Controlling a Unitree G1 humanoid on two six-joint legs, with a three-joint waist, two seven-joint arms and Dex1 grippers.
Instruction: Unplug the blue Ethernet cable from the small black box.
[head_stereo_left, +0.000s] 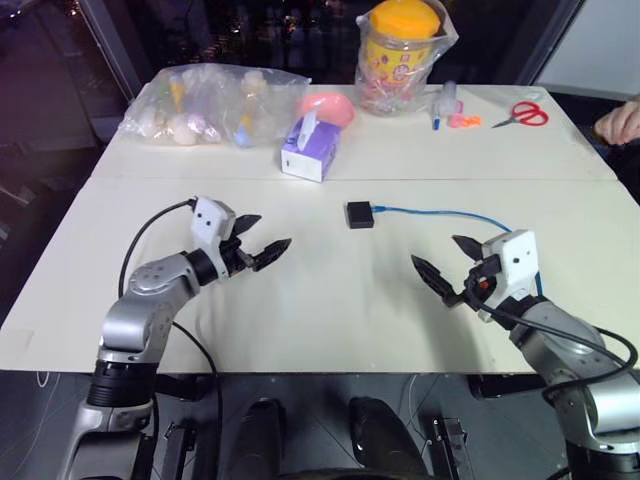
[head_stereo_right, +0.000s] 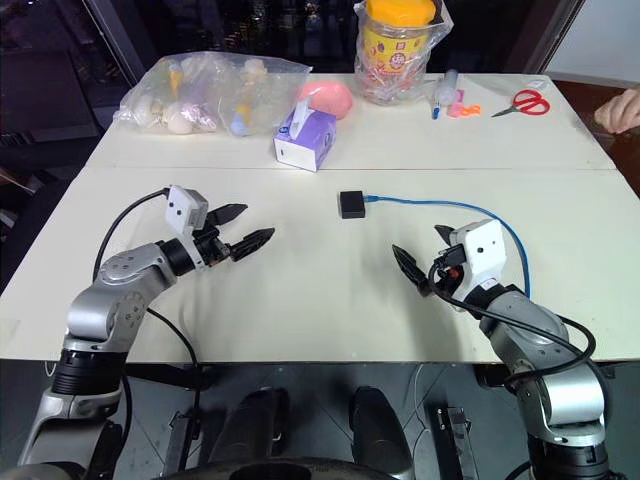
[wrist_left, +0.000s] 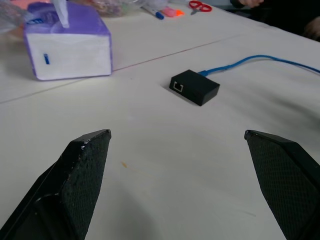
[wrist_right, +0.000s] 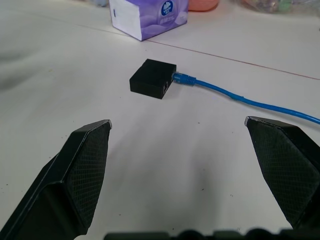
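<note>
Both my claws hovering released over table (head_stereo_left: 330, 320), left gripper (head_stereo_left: 262, 240), right gripper (head_stereo_left: 445, 262). Small black box (head_stereo_left: 360, 214) sitting mid-table, looking light, likely sliding if tugged. Blue Ethernet cable (head_stereo_left: 450, 213) plugged in, trailing toward right edge, floppy. Planning: pinning box, gripping stiff plug, not cord.

On my table (head_stereo_left: 300, 300) I count one small black box (head_stereo_left: 360, 214), one blue Ethernet cable (head_stereo_left: 450, 212) plugged into it, one purple-and-white tissue box (head_stereo_left: 310, 150), and one pair of red-handled scissors (head_stereo_left: 522, 114). Further items: one clear bag of small toys (head_stereo_left: 205, 105), one pink rounded object (head_stereo_left: 330, 106), one yellow-lidded jar in a clear bag (head_stereo_left: 402, 45), one blue-capped marker (head_stereo_left: 444, 103), and one small cluster of orange bits (head_stereo_left: 464, 121) I cannot separate. I also tally two grippers, the left gripper (head_stereo_left: 258, 240) and right gripper (head_stereo_left: 447, 263), each with two black fingers spread wide, plus one person's hand (head_stereo_left: 620, 122) at the far edge.
</note>
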